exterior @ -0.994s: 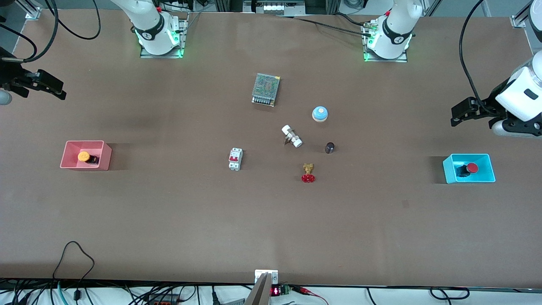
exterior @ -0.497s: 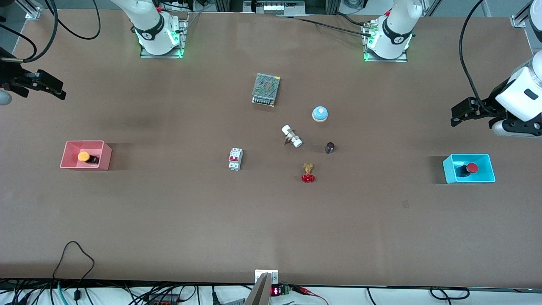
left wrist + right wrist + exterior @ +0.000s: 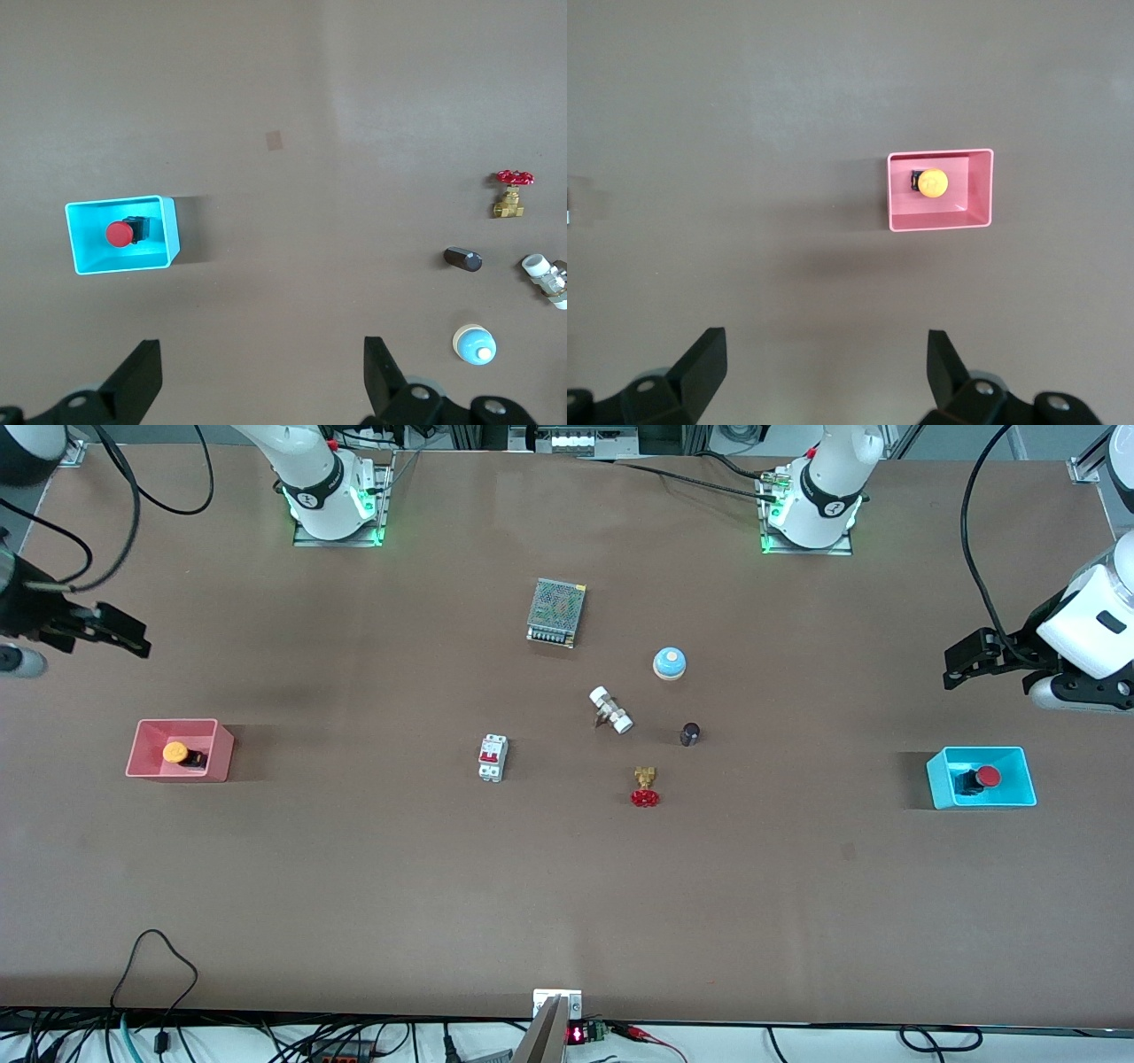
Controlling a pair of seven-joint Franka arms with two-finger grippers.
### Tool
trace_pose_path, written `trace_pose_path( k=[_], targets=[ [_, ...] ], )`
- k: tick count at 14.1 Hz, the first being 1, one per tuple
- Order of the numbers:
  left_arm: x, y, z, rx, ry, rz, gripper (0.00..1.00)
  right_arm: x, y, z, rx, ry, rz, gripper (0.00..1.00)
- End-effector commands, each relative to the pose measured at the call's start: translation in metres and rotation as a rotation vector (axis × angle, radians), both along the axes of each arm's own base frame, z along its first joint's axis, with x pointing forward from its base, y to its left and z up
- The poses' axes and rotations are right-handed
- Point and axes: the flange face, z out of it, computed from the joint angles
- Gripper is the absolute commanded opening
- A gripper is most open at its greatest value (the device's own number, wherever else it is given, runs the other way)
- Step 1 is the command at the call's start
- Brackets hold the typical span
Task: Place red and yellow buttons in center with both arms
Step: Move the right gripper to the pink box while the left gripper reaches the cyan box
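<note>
While both arms hang above the ends of the worktop (image 3: 354, 886), each claw is spread wide and holds nothing. The left claw (image 3: 261, 381) is over bare worktop just beside the blue bin (image 3: 1017, 790), and the right claw (image 3: 826, 372) is over bare worktop near the pink bin (image 3: 142, 766).

There are two buttons, one in each bin. The red button (image 3: 980, 779) lies on its side in the blue bin at the left arm's end, its long axis along the worktop's length, its cap pointing away from the center (image 3: 567, 841). The yellow button (image 3: 182, 755) lies in the pink bin at the right arm's end, also tipped, its cap toward that end and its black base toward the center.

Around the middle lie six single items: a mesh-topped box (image 3: 556, 611), a bell (image 3: 670, 662), a white fitting (image 3: 610, 709), a dark cylinder (image 3: 690, 733), a breaker (image 3: 493, 757) and a valve (image 3: 645, 786).
</note>
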Motion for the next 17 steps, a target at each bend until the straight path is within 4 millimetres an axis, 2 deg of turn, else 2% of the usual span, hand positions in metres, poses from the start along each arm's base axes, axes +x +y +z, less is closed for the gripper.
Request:
trace_pose_path(
  k=[1, 3, 4, 6, 7, 8, 9, 10, 12, 15, 17],
  targets=[
    [0.004, 0.0, 0.005, 0.018, -0.002, 0.004, 1.0, 0.012, -0.003, -0.027, -0.007, 0.045, -0.003, 1.0],
    [0.008, 0.002, -0.005, 0.01, 0.016, 0.071, 1.0, 0.017, -0.013, -0.043, -0.012, 0.065, -0.02, 1.0],
    [0.009, 0.01, -0.007, 0.007, 0.018, 0.108, 1.0, 0.02, -0.017, -0.051, -0.015, 0.073, -0.026, 1.0],
    [0.01, -0.004, -0.009, 0.009, 0.02, 0.103, 1.0, 0.03, -0.025, -0.067, -0.021, 0.064, -0.036, 1.0],
    [0.01, -0.002, -0.008, 0.006, 0.019, 0.109, 1.0, 0.035, -0.028, -0.078, -0.025, 0.063, -0.04, 1.0],
    [0.015, 0.002, -0.02, 0.009, 0.039, 0.115, 1.0, 0.041, -0.033, -0.091, -0.032, 0.063, -0.045, 1.0],
    [0.021, 0.007, -0.039, 0.014, 0.077, 0.12, 1.0, 0.045, -0.046, -0.104, -0.034, 0.065, -0.063, 1.0],
    [0.02, 0.025, -0.051, 0.024, 0.112, 0.12, 1.0, 0.049, -0.052, -0.121, -0.035, 0.074, -0.062, 1.0],
    [0.019, 0.073, -0.076, 0.014, 0.186, 0.136, 1.0, 0.052, -0.06, -0.148, -0.035, 0.078, -0.038, 1.0],
    [0.034, 0.111, -0.119, 0.014, 0.195, 0.165, 1.0, 0.051, -0.086, -0.199, -0.032, 0.082, -0.016, 1.0],
    [0.044, 0.142, -0.145, 0.094, 0.183, 0.166, 1.0, 0.051, -0.105, -0.227, -0.028, 0.095, 0.011, 1.0]
  ],
)
